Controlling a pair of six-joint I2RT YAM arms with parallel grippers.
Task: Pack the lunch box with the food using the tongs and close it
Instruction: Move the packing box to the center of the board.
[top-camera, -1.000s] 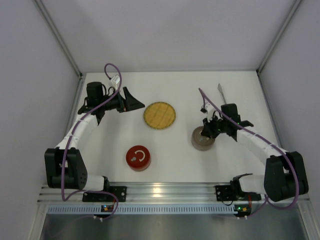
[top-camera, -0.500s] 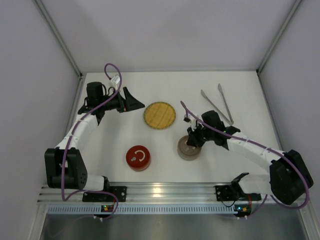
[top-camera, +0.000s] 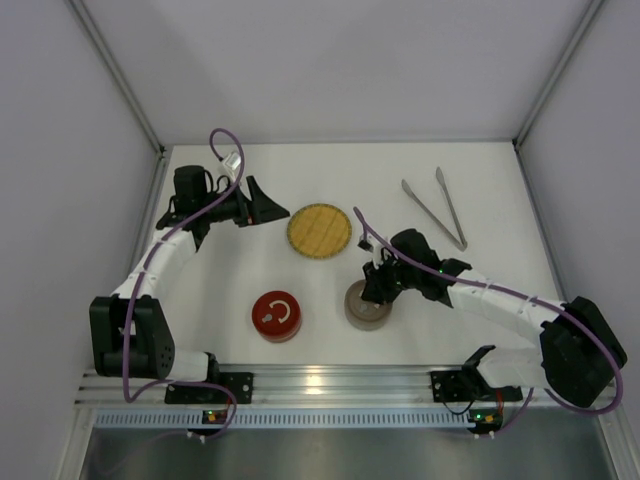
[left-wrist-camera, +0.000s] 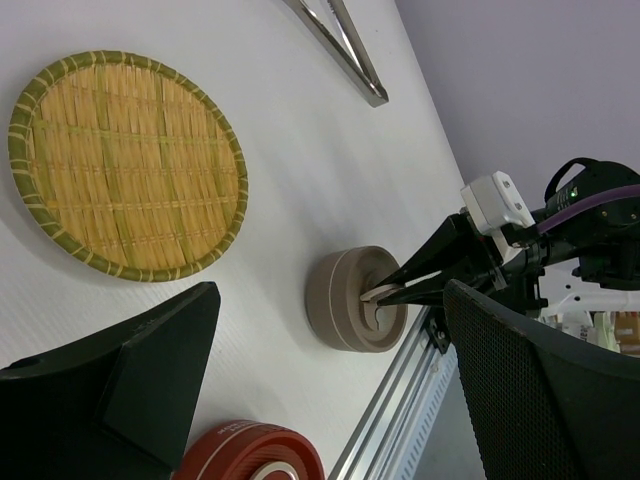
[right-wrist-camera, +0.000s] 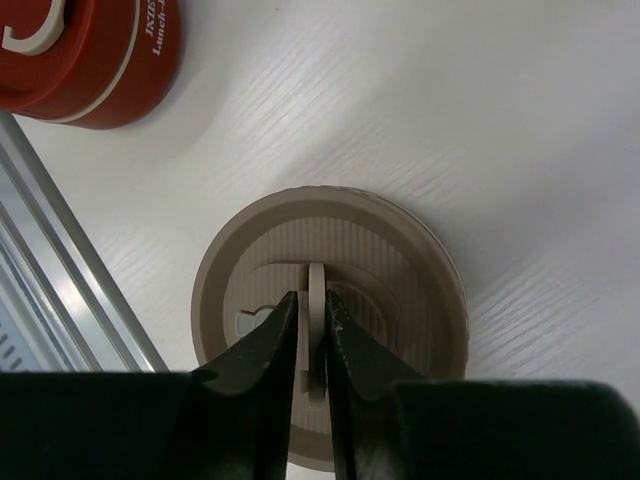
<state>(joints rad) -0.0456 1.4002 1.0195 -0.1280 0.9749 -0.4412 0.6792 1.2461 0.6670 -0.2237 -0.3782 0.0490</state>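
Note:
The lunch box (top-camera: 366, 311) is a round beige tin with its lid on, near the table's front centre. It also shows in the left wrist view (left-wrist-camera: 340, 312) and the right wrist view (right-wrist-camera: 420, 270). My right gripper (right-wrist-camera: 312, 298) straddles the lid's upright handle (right-wrist-camera: 317, 280); its jaws are slightly open, with a thin gap on the left side. My left gripper (top-camera: 272, 200) hovers wide open and empty at the back left. The silver tongs (top-camera: 436, 210) lie at the back right. No food is in view.
An empty round yellow woven plate (top-camera: 319, 231) lies in the middle. A red round tin (top-camera: 277, 316) with its lid on sits front left, close to the aluminium rail (top-camera: 330, 380) at the near edge. White walls enclose the table.
My right arm slid the beige lunch box left and toward the near edge, uncovering the tongs. Its jaws have loosened off the lid handle. The left arm has not moved.

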